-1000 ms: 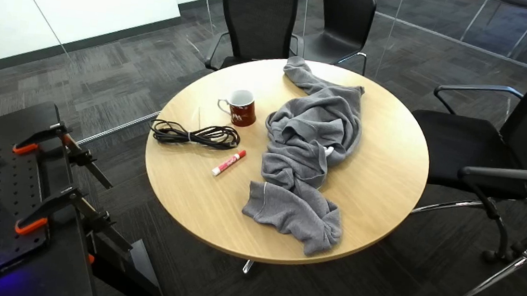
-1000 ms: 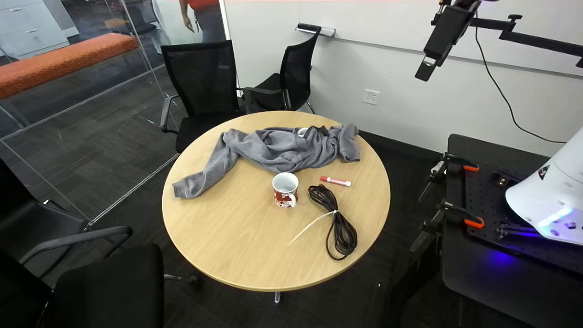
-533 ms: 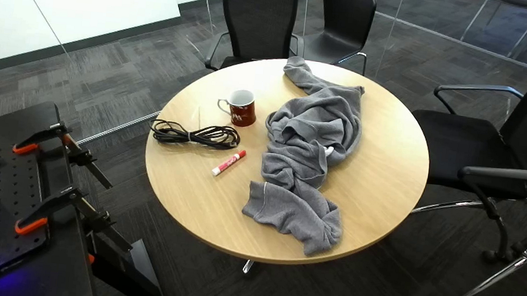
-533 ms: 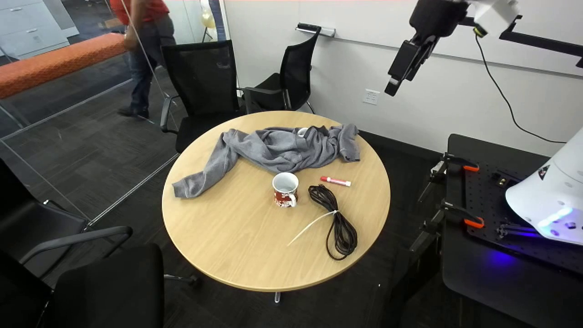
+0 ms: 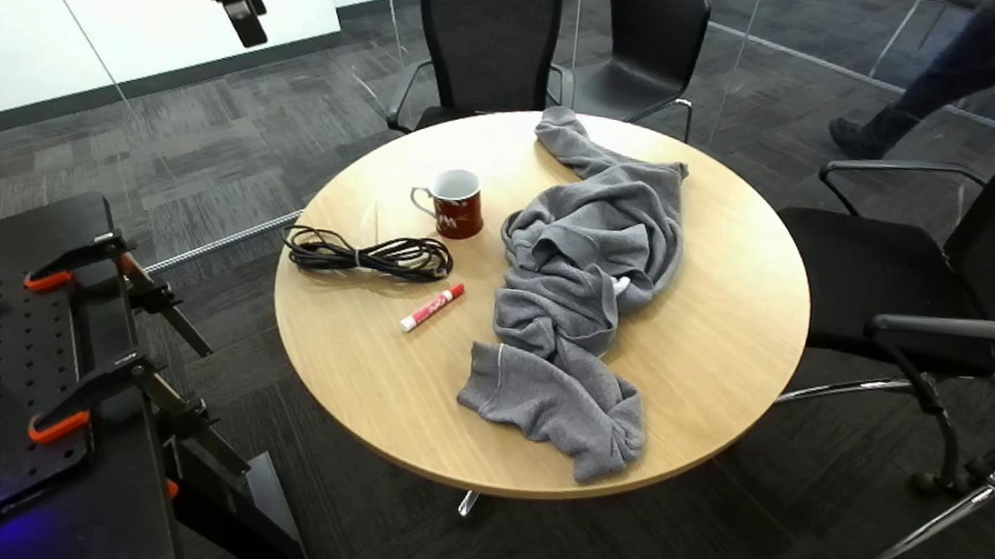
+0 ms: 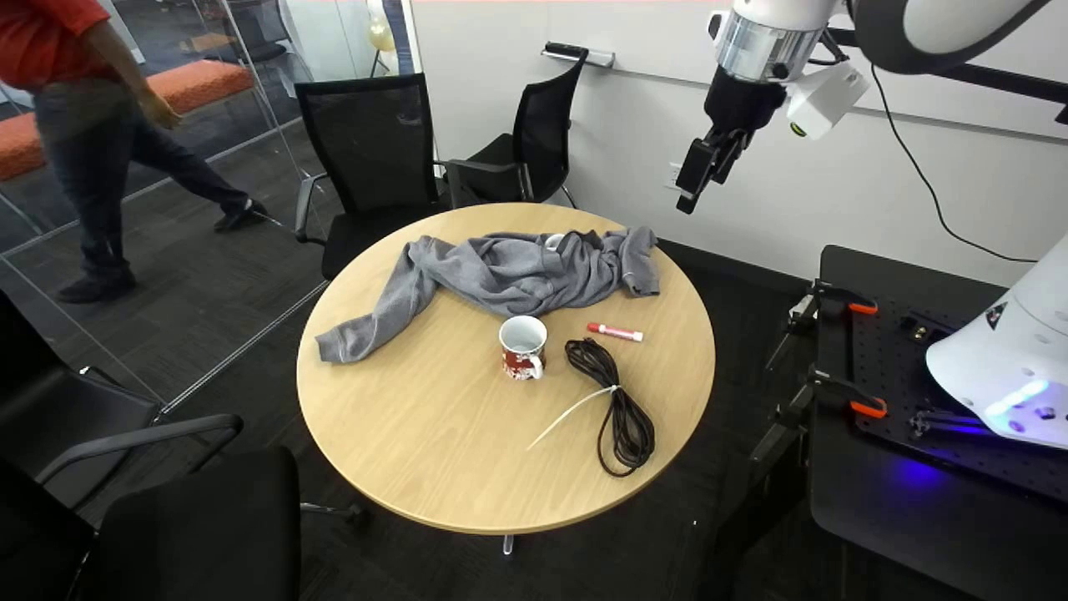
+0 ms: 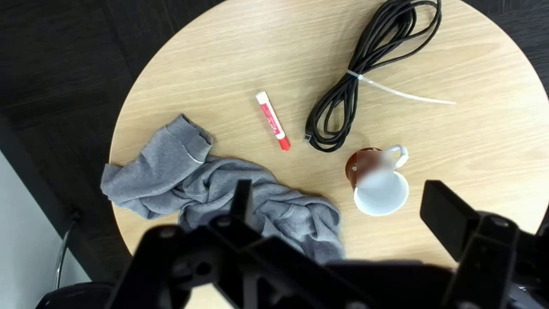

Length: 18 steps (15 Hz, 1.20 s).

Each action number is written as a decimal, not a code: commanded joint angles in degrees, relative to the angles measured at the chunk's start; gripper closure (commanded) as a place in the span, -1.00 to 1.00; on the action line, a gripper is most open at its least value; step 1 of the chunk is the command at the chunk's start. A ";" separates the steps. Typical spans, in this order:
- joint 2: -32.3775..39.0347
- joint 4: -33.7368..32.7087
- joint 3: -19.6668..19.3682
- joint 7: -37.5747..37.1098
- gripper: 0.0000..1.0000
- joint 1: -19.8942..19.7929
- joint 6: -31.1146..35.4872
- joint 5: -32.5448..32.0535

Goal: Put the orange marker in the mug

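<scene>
Lying flat on the round table (image 5: 720, 337), the orange marker (image 7: 273, 120) is looking more red than orange, and nothing is touching it. You are seeing its red end pointing toward the grey cloth (image 7: 154, 184), with the end of the black cable (image 5: 390, 256) lying near it too. The mug (image 5: 458, 212) is standing upright, nearer the red end than the white one.

Your coming move is probably turning on where the marker is lying from the gripper (image 7: 337, 201): in the wrist view it is sitting ahead of the fingers (image 7: 241, 199) and left of the middle between them. Its long axis is running steeply there, upper left to lower right, while the jaws are facing each other left to right. So you are likely needing only a modest wrist turn to be closing squarely across the barrel, plus a shift toward it before lowering.

You are carrying nothing: the jaws are standing wide apart with no object gripped. In both exterior views the gripper is hanging high, slanting with its fingers downward, and the arm (image 6: 772, 50) is keeping it well apart from everything on the table. You are probably at the approach, the pick not yet made; a low finger could be snagging cloth or cable near that red end.
</scene>
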State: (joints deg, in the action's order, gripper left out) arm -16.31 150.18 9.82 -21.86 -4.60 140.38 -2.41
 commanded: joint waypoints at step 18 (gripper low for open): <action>32.82 -7.81 -11.86 -8.56 -1.00 5.93 18.78 -5.89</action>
State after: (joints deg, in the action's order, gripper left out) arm 11.48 145.49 -0.14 -30.46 -1.13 157.62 -10.99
